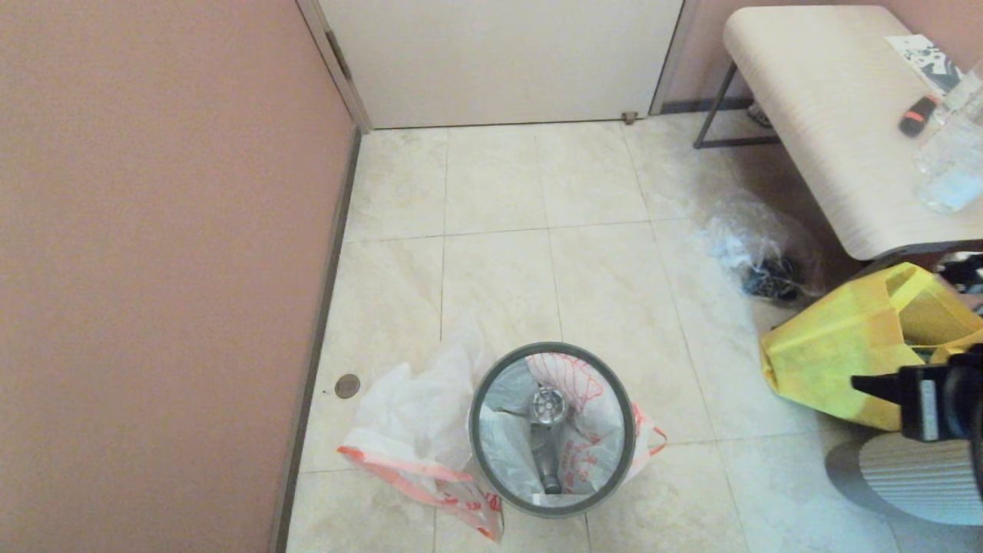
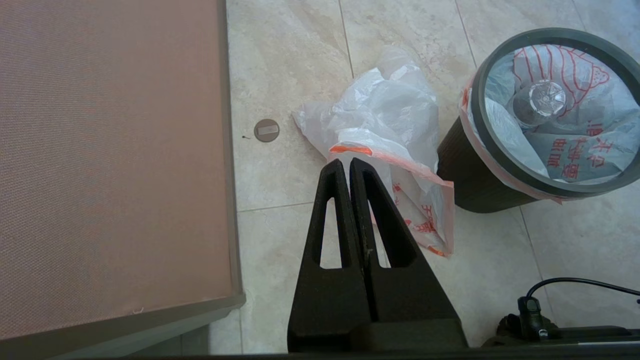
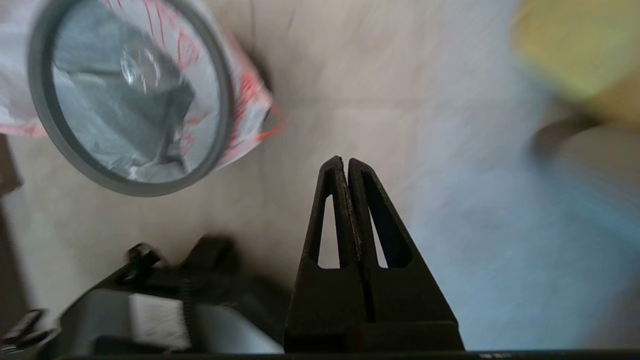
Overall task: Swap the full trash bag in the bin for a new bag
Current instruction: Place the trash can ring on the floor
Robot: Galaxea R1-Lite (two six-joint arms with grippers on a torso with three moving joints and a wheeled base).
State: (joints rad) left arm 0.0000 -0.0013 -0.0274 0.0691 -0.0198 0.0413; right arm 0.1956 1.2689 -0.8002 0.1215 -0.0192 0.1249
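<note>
Right end effector (image 1: pixel 864 384) sits at the right edge of the head view, low, black fingers clenched together with nothing between them; in the right wrist view the same end effector (image 3: pixel 345 162) points over bare floor tile, pads pressed flat against each other. Bin (image 1: pixel 553 428) stands on the floor near the bottom centre of the head view, well apart from the right end effector and off to its left. Bin is dark, round, with a grey hoop (image 1: pixel 491 376) at the rim, lined with a white bag with red print (image 1: pixel 591 399) whose edges hang outside; a clear plastic bottle (image 1: pixel 547 430) lies inside. Spare white bag with red trim (image 1: pixel 415 438) lies crumpled on the tile, touching the bin's left side. Left end effector (image 2: pixel 345 162) is also clenched and empty, tips hovering over that crumpled bag (image 2: pixel 385 130), bin (image 2: pixel 550 115) near it to one side. Pink wall panel (image 1: pixel 153 269) runs along the left, with a round floor plug (image 1: pixel 347 385) beside it. Yellow fabric tote (image 1: pixel 845 346) sits right behind the right end effector, a clear bag of rubbish (image 1: pixel 756 253) further back, under the pale worktop (image 1: pixel 829 115).
</note>
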